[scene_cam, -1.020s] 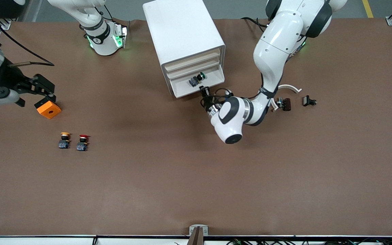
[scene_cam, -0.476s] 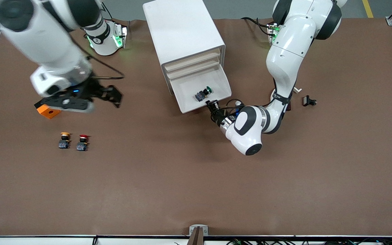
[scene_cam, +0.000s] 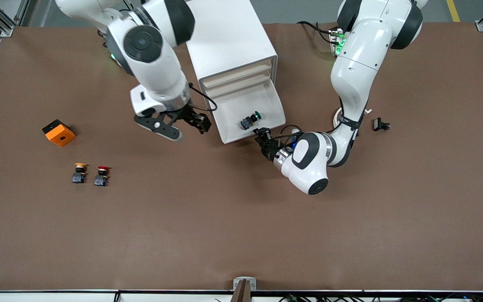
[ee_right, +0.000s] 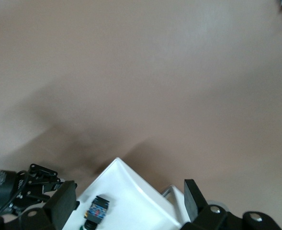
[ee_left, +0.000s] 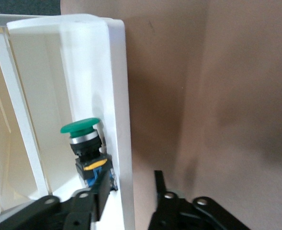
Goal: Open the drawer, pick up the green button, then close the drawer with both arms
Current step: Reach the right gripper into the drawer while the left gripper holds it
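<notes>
Brown matte tabletop carries your white cabinet (scene_cam: 229,46), its bottom drawer (scene_cam: 262,105) pulled out. Your button (scene_cam: 250,121), round green cap on a black and blue block, lies inside against the drawer's front wall. The left gripper (scene_cam: 262,136) straddles that smooth wall, fingers (ee_left: 90,203) parted, one inside just beside the button, one outside. The right gripper (scene_cam: 183,123) hangs with jaws wide beside the drawer, toward the right arm's end. Bare brown table lies nearer the front camera than the drawer.

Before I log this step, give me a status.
Left gripper open at the drawer front. Right gripper open beside the drawer, empty. Green button lies in the open drawer. Nothing blocks it.
</notes>
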{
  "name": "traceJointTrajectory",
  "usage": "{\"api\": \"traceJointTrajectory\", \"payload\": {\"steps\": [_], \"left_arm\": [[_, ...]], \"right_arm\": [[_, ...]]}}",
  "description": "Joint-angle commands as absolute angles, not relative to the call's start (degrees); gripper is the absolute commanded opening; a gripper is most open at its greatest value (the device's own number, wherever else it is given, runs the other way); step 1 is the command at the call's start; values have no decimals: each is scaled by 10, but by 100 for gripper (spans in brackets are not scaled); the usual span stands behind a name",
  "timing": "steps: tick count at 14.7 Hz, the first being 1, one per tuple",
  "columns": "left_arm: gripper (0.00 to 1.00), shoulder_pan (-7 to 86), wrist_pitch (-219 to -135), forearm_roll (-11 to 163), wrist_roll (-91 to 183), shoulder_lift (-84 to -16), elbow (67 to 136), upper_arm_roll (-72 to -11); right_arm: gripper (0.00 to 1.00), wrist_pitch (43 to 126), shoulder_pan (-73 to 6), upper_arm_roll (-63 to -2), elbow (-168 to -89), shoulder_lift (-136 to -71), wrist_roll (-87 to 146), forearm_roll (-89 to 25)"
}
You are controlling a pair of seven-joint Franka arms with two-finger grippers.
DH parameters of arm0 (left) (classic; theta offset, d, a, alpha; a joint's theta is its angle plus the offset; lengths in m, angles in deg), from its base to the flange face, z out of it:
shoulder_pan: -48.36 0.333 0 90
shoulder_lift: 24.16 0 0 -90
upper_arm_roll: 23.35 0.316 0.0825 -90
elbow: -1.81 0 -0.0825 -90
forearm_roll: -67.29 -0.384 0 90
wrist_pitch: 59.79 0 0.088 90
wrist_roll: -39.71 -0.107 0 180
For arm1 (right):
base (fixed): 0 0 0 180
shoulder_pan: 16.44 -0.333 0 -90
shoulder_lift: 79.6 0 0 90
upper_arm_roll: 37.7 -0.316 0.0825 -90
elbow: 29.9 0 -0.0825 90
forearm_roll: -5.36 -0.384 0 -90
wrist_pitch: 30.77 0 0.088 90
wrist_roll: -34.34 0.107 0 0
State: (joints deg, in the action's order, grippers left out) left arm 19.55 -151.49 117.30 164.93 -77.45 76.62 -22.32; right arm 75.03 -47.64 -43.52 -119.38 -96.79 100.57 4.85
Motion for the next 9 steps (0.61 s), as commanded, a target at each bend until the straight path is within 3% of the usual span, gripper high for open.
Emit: {"api": "traceJointTrajectory", "payload": {"steps": [1, 6, 9], "left_arm": [[100, 205, -1513, 1173, 1645, -778, 737, -221], [100, 207, -1521, 1169, 1583, -777, 705, -192], [100, 204, -1587, 1167, 1461, -757, 705, -179]], "right_arm": [[100, 763, -512, -430, -1167, -1018, 1116, 54], [100, 805, -552, -430, -1162, -1067, 1273, 52], [100, 822, -563, -430, -1161, -1086, 1307, 44]]}}
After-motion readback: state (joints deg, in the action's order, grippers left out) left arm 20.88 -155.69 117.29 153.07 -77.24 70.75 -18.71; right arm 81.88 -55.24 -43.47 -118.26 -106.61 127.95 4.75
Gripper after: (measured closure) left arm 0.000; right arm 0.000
